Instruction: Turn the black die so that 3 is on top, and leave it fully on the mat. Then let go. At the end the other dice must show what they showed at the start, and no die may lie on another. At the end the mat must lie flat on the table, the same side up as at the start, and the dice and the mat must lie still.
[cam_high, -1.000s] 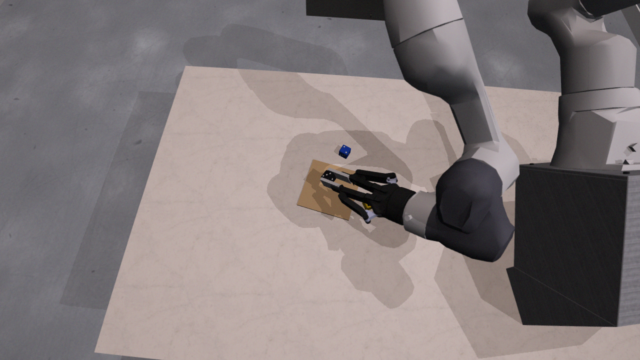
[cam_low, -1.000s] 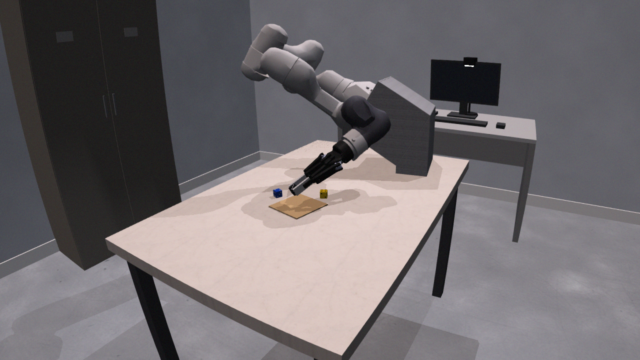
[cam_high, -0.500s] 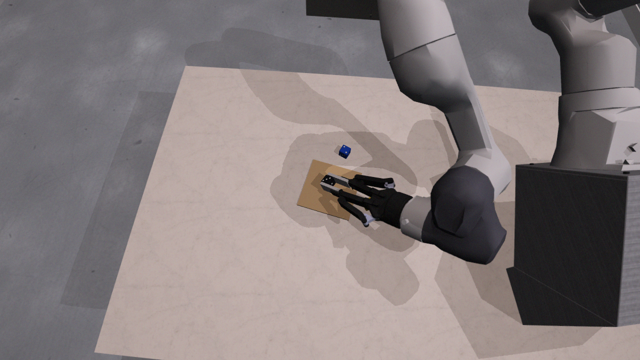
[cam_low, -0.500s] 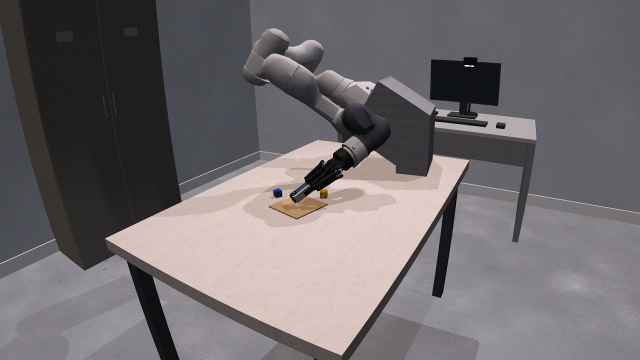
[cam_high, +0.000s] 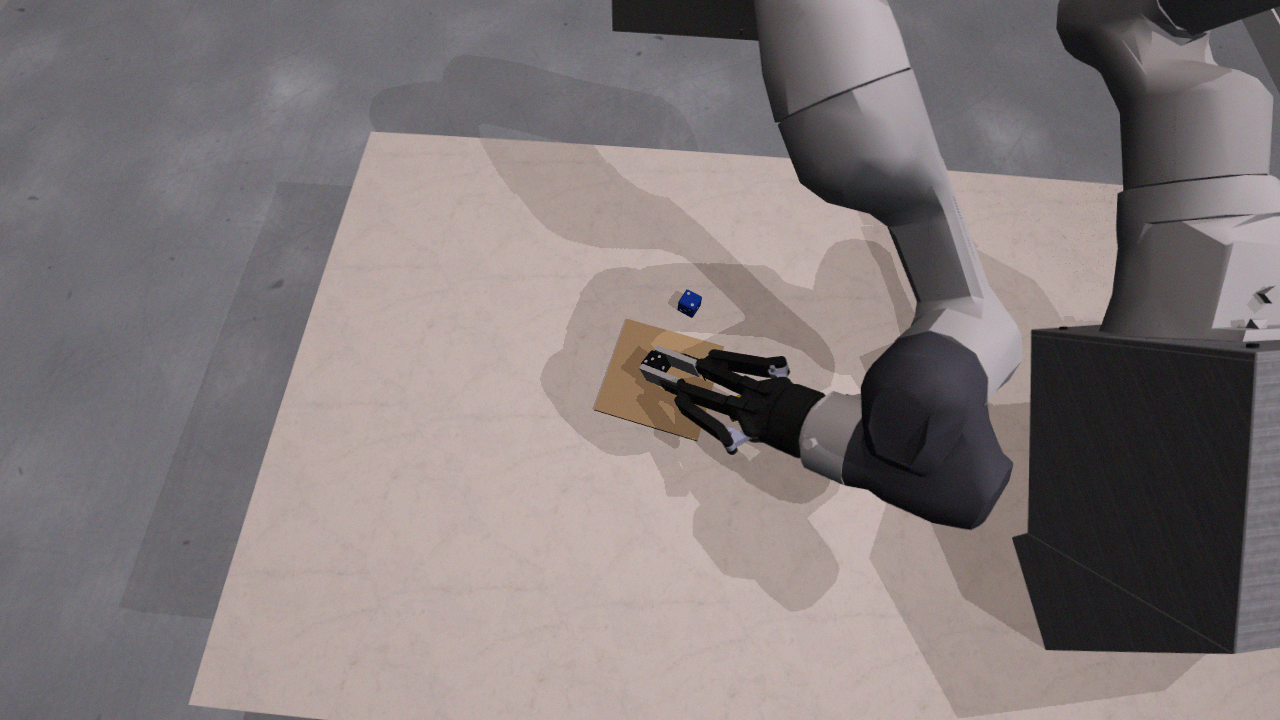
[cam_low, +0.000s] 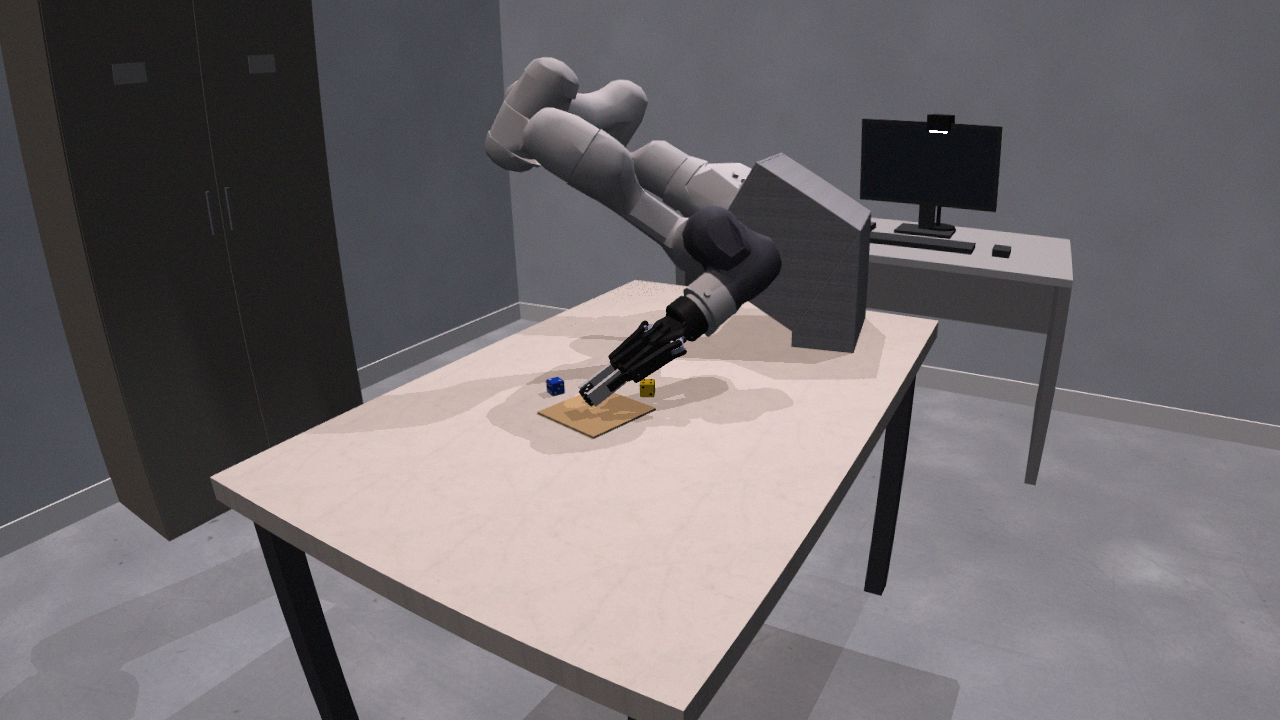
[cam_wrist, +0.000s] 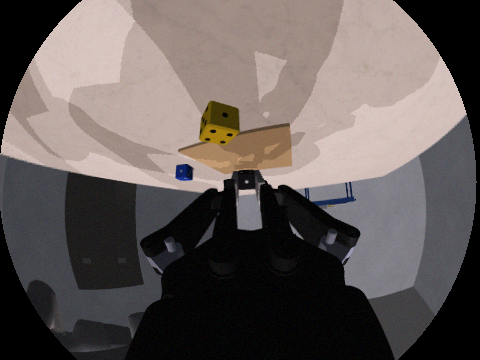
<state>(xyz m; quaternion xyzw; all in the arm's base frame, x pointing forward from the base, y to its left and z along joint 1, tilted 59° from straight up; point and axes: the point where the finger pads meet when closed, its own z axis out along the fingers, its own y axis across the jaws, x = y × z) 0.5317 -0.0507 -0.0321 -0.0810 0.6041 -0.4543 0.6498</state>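
Note:
My gripper (cam_high: 660, 368) (cam_low: 591, 391) (cam_wrist: 246, 178) is shut on the black die (cam_high: 654, 360) (cam_wrist: 247, 179). It reaches in nearly level from the right and holds the die low over the tan mat (cam_high: 623, 398) (cam_low: 586, 420) (cam_wrist: 270, 152), near the mat's far edge. The die's upper face shows white pips; I cannot read their number. I cannot tell whether the die touches the mat. The mat lies flat on the table (cam_high: 429, 501) (cam_low: 537, 528).
A blue die (cam_high: 688, 302) (cam_low: 554, 385) (cam_wrist: 184, 171) lies on the table just beyond the mat's far edge. A yellow die (cam_low: 646, 386) (cam_wrist: 220, 123) lies on the table beside the mat; the gripper hides it in the top view. The robot's grey base block (cam_high: 1154, 483) stands at the right.

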